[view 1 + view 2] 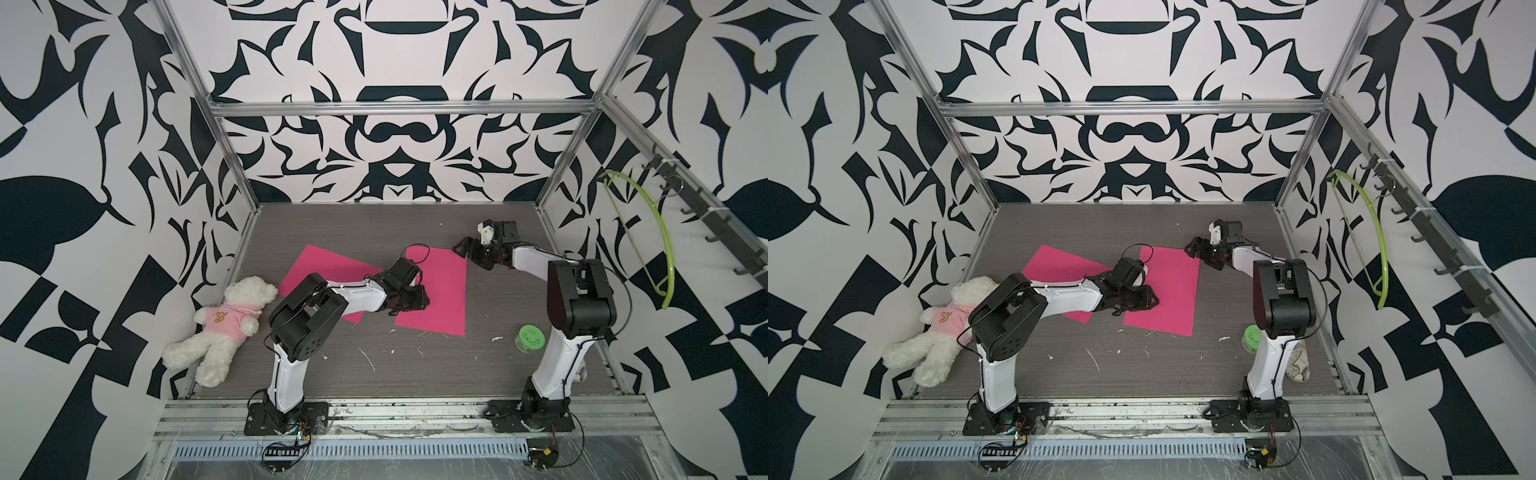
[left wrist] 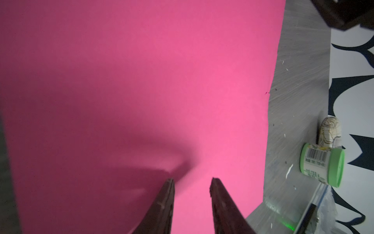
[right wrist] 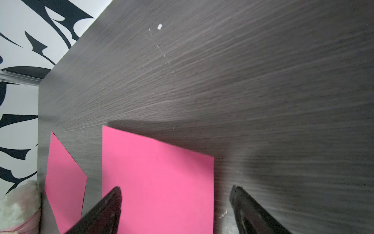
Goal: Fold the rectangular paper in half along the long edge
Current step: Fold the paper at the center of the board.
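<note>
Two pink sheets lie flat on the grey table. The rectangular paper (image 1: 440, 291) (image 1: 1171, 291) is the right-hand sheet and fills most of the left wrist view (image 2: 141, 81). My left gripper (image 1: 411, 301) (image 2: 191, 180) is low over its left part, open by a narrow gap, with only paper showing between the fingers. My right gripper (image 1: 467, 253) (image 3: 176, 188) hovers wide open at the paper's (image 3: 157, 182) far right corner, one finger over the sheet and one over bare table. The second pink sheet (image 1: 320, 266) (image 3: 64, 182) lies tilted to the left, partly hidden by my left arm.
A white teddy bear (image 1: 224, 328) in a pink shirt lies at the table's left edge. A green-lidded jar (image 1: 528, 338) (image 2: 321, 164) stands beside the right arm, with a patterned object (image 1: 1298, 365) behind it. A green hanger (image 1: 660, 241) hangs on the right wall's hook rail.
</note>
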You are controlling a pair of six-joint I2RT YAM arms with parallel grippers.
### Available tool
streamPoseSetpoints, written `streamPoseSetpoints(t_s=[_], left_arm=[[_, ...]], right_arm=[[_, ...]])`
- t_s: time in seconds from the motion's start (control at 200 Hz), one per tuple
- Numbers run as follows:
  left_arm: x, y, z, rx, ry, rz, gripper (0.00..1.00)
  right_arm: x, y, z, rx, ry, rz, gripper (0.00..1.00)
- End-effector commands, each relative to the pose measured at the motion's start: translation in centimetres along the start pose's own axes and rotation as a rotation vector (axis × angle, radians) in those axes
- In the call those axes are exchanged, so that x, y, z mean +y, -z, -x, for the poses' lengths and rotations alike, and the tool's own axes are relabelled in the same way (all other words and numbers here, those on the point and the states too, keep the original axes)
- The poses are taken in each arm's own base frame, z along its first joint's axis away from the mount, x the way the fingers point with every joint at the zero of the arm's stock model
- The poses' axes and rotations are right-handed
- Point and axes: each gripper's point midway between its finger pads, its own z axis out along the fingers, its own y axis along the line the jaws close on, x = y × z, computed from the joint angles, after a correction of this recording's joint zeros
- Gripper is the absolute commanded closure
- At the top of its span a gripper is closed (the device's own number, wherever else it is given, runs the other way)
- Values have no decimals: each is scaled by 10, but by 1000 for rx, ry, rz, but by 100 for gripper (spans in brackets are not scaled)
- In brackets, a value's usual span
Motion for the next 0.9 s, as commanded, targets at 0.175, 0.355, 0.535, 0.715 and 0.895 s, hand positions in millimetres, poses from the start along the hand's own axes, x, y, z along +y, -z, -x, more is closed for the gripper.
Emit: streamPoseSetpoints(t_s=[0.175,0.355,0.535,0.715,0.895], left_arm=[[34,5,-43,69,119,94,63],[35,3,-42,62,137,99,63],[38,2,-40,47,169,112,62],[37,0,-37,27,197,104,62],[39,-2,-37,23,216,103,62]], right_arm=[[11,-15,5,41,-7,69,17],[17,-24,-9,106,-28,148,20],[30,-15,-30,136,-42,251,22],[37,3,-54,133,-67,310,24],[33,22,-78,119,-88,298,24]])
